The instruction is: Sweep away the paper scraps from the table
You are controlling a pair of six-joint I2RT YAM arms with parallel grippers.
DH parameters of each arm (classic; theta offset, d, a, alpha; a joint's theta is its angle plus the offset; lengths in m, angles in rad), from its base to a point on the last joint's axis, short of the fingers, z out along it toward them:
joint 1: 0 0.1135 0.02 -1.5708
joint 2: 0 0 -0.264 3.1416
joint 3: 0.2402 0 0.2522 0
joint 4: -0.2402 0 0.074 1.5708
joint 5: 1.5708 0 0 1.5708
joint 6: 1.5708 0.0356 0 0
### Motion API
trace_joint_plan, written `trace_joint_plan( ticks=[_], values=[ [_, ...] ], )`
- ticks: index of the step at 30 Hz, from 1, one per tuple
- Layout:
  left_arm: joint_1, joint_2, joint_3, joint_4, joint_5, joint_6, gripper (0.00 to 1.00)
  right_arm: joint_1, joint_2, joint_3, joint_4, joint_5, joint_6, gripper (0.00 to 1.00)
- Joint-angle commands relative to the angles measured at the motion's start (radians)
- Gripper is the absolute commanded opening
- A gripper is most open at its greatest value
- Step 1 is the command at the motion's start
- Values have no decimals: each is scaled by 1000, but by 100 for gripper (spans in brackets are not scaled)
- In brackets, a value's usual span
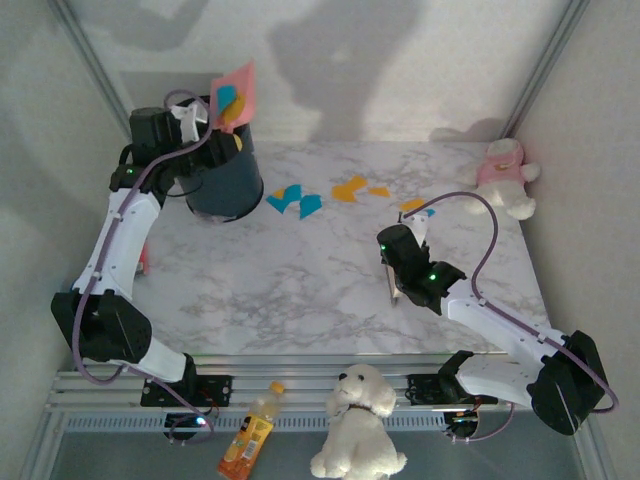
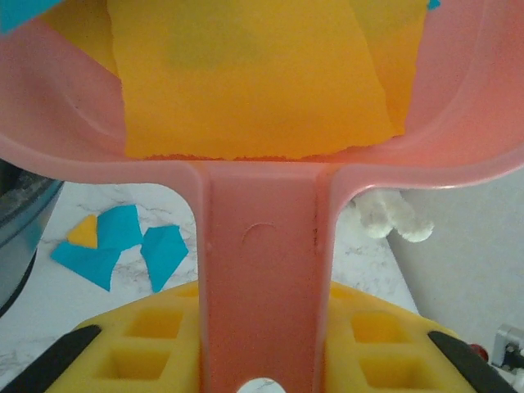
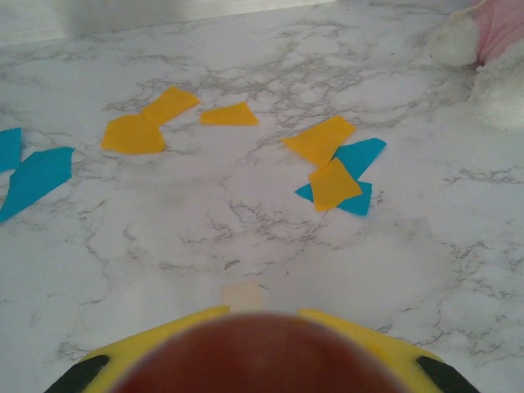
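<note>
My left gripper [image 1: 200, 120] [image 2: 262, 348] is shut on the handle of a pink dustpan [image 1: 237, 92] [image 2: 262, 262]. The dustpan is raised and tilted over a dark bin [image 1: 225, 180]. Orange and teal paper scraps [image 2: 254, 82] lie in the pan. More paper scraps rest on the marble table [image 1: 300, 290]: teal ones [image 1: 292, 199] [image 2: 123, 246] by the bin, orange ones [image 1: 350, 188] [image 3: 147, 123] mid-back, and a mixed cluster [image 3: 334, 168] further right. My right gripper [image 1: 392, 275] [image 3: 262, 348] hangs low in front of the scraps, shut on a blurred dark red block.
A pink and white plush toy [image 1: 505, 175] [image 3: 483, 41] sits at the back right corner. A white plush dog [image 1: 355, 420] and an orange bottle [image 1: 248, 435] lie in front of the aluminium rail [image 1: 300, 365]. Grey walls close in on both sides.
</note>
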Motion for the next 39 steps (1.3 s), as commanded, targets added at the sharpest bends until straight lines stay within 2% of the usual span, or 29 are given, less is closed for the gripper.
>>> trace_joint_plan(
  ticks=[1,24,39],
  values=[
    [20,-3,-5,74,60,-96,0,-8,2,4,17,4,12,0],
    [115,53,-93,268,146,-367,0,-8,11,8,13,-2,21,0],
    [129,103,-114,394,188,-521,0,-8,33,23,11,-11,19,0]
  ],
)
